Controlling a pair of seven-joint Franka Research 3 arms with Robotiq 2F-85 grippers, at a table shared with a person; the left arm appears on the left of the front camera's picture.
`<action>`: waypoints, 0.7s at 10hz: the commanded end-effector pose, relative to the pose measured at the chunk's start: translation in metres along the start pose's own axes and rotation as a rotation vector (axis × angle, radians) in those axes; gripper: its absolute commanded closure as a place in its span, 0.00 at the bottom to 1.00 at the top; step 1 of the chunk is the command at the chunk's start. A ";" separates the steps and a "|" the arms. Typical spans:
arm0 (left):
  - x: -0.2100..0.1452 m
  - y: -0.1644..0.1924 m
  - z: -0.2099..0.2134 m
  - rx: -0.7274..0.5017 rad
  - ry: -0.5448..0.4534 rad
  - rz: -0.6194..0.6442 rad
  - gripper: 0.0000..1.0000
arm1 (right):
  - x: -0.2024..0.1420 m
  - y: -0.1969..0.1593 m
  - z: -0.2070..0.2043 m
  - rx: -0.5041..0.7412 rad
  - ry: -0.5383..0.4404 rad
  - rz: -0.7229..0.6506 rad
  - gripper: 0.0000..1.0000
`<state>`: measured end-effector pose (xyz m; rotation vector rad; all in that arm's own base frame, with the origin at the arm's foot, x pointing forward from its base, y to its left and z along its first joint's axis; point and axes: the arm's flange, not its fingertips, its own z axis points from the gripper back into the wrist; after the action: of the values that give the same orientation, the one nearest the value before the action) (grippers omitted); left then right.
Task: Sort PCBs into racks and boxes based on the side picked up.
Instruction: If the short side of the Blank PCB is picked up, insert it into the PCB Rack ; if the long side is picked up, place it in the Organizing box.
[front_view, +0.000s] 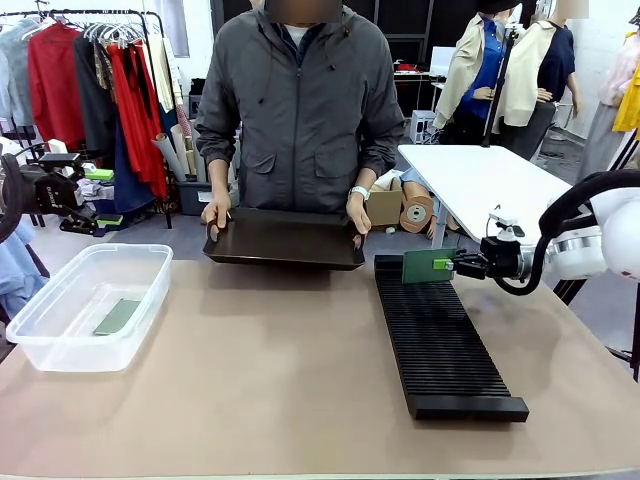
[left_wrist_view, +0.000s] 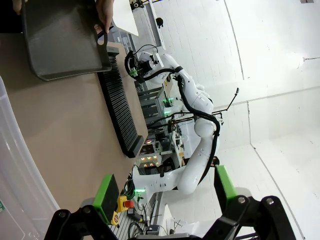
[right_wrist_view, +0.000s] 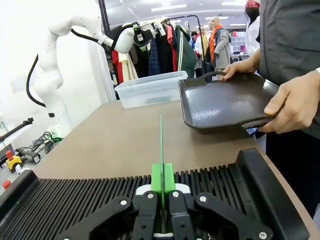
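Rack (front_view: 440, 335): right part of table (front_view: 260, 380), running near to far.
Box (front_view: 85, 305): left edge, one PCB inside (front_view: 117, 316).
Right gripper (front_view: 456, 265): pinching upright PCB (front_view: 428, 266) over rack's far end.
Left gripper (left_wrist_view: 165, 192): fingers spread, empty.

A: Where does everything sit on the counter (front_view: 280, 370)?

B: The tub (front_view: 88, 305) is at the left, with one board (front_view: 117, 317) lying flat inside it. The rack (front_view: 440, 340) runs front to back right of the middle.

A: And the tray (front_view: 285, 238)?

B: At the far edge, between tub and rack, in the person's left hand (front_view: 358, 213) and right hand (front_view: 214, 212).

A: Anything over the rack?

B: A second board (front_view: 427, 265), upright on edge above its far end, pinched in the right arm's fingers (front_view: 447, 264).
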<state>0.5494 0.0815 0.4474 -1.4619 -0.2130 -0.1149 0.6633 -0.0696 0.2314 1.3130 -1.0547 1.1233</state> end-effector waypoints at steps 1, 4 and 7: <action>-0.002 -0.002 0.001 -0.006 0.005 0.004 0.00 | -0.005 0.003 -0.007 -0.047 -0.024 0.051 1.00; -0.002 -0.002 0.001 -0.006 0.005 0.004 0.00 | -0.012 0.001 -0.007 -0.053 -0.043 0.042 1.00; -0.002 -0.002 0.001 -0.006 0.005 0.004 0.00 | -0.022 -0.003 -0.006 -0.057 -0.025 0.033 1.00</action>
<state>0.5494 0.0815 0.4474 -1.4619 -0.2130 -0.1149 0.6617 -0.0654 0.2105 1.2936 -1.0850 1.0893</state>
